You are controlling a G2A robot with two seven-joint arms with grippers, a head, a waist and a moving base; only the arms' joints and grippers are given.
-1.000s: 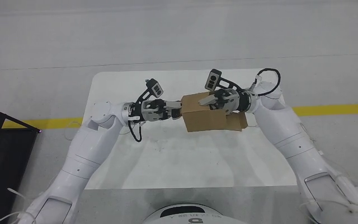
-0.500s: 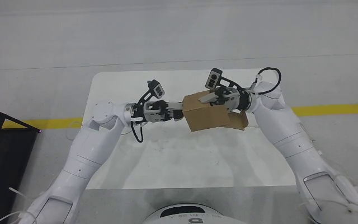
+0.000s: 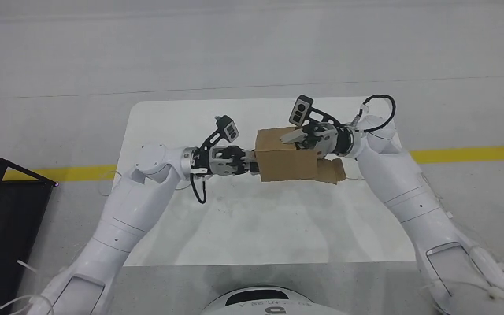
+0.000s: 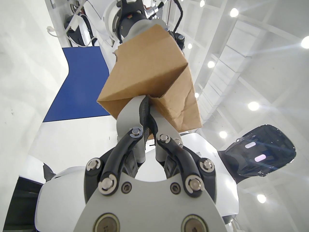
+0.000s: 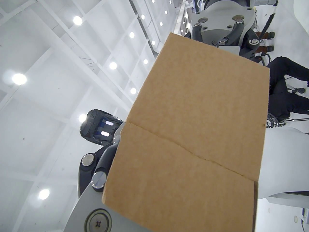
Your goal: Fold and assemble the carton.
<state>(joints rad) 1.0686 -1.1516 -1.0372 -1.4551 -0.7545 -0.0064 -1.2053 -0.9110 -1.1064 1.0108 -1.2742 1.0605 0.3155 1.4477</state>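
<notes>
One carton (image 3: 288, 163) held between left hand (image 3: 253, 164) and right hand (image 3: 294, 137) above table (image 3: 236, 232).

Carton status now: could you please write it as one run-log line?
carton: partly folded, one flap sticking out | left claw: shut on carton's edge | right claw: at carton's opposite end, grip hidden

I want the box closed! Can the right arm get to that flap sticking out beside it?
Probably yes: the flap juts out close by the right tool, nothing between them, and the left tool pinches the carton.
</notes>
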